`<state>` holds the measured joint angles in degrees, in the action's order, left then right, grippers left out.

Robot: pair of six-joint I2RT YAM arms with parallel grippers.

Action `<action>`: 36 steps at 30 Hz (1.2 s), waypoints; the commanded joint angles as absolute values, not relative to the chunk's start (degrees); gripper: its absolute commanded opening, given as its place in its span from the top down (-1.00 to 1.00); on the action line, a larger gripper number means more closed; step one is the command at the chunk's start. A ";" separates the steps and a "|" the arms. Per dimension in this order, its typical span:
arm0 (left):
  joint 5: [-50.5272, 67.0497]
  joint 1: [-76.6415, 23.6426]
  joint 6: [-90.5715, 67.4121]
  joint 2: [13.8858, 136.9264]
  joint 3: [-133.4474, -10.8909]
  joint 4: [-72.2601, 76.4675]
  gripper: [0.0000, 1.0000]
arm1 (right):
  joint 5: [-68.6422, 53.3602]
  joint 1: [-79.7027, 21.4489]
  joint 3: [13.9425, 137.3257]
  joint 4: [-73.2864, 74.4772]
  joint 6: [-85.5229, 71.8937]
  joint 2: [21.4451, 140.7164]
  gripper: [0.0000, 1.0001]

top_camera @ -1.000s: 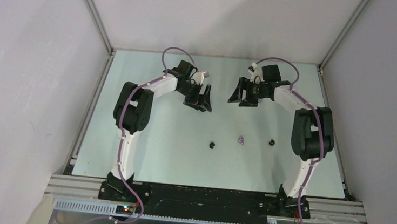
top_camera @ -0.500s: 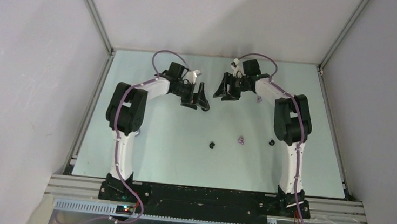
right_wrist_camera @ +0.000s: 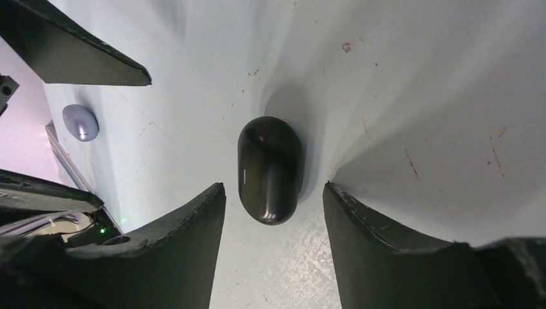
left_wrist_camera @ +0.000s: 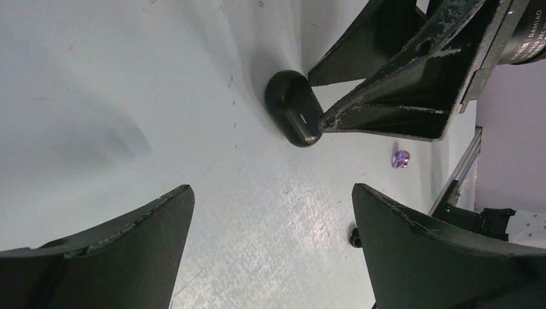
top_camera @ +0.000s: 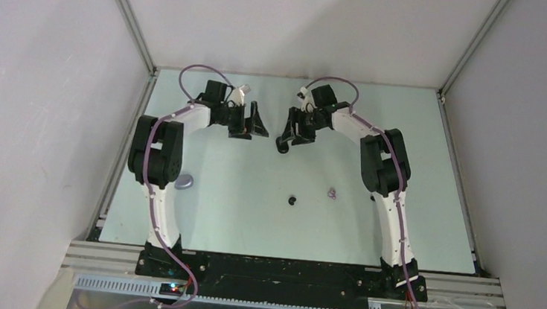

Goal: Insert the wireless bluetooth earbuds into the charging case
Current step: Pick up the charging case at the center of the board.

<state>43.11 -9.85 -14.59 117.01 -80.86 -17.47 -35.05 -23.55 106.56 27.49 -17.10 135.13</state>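
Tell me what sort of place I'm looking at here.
Likely a robotics lab test cell: left arm and right arm bolted at a pale table, plain white walls on an aluminium frame, a black charging case and tiny earbuds laid out.

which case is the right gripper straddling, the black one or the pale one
The glossy black case: it lies between the right gripper's open fingers. The pale lilac case sits apart, beside the left arm.
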 commanded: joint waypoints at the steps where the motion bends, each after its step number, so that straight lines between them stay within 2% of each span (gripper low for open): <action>1: 43.46 -8.97 -14.61 111.90 -78.86 -14.85 -0.99 | -32.18 -24.31 109.62 30.67 -16.09 136.49 -0.21; 10: 44.25 -8.81 -15.07 110.56 -76.66 -12.82 -0.99 | -36.16 -23.71 108.18 28.89 -19.20 136.90 -0.16; 18: 44.20 -8.71 -15.64 110.67 -76.05 -11.93 -0.99 | -35.11 -23.37 108.52 28.42 -20.15 137.68 0.11; 25: 43.97 -8.71 -15.77 111.02 -75.88 -11.80 -0.99 | -33.13 -23.69 110.85 31.23 -20.43 139.91 0.12; 30: 44.11 -8.71 -15.82 110.95 -75.71 -11.63 -0.99 | -32.48 -24.42 112.25 32.33 -19.87 140.64 -0.01; 36: 44.26 -8.75 -16.15 110.88 -75.45 -11.30 -0.99 | -31.12 -25.39 113.27 33.46 -19.35 141.15 0.01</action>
<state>43.29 -9.06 -15.16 113.47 -75.90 -12.86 -34.89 -24.34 111.90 30.61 -20.75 138.78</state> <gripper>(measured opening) 0.994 0.500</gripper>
